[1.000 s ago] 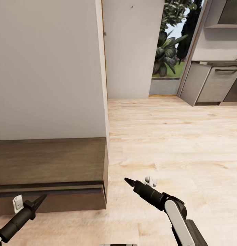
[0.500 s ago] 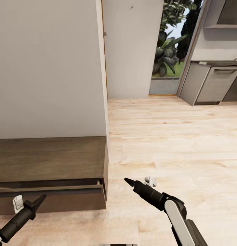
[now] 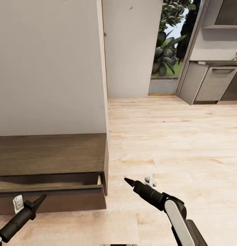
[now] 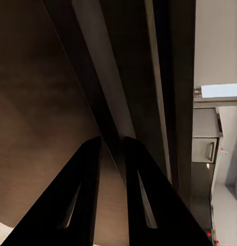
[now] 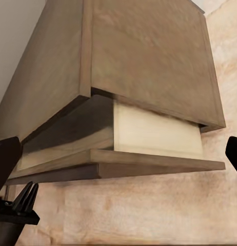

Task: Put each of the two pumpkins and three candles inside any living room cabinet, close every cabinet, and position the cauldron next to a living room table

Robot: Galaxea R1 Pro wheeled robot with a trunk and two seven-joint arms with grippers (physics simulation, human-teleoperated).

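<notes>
Cabinet (image 3: 50, 153) sits low against the white wall at the head view's left, its top drawer (image 3: 46, 191) pulled partly out so a strip of pale lining shows behind the dark front. In my judgement the drawer stands open this way to take a pumpkin or a candle from above.

The left gripper (image 3: 41, 199) hangs just in front of the drawer face, its two fingers nearly together with a thin slit between them and the drawer's front edge held; the left wrist view looks up along the drawer's front edge. The right gripper (image 3: 128, 181) points over bare floor (image 3: 173, 136) just beyond the cabinet's right end, fingers drawn to a point in the head view, empty, though I cannot tell whether they fully meet.

The cabinet's right corner and the wall edge above it bound the left side. To the right the wooden floor runs clear toward the grey kitchen units (image 3: 214, 85), giving wide room to turn.
</notes>
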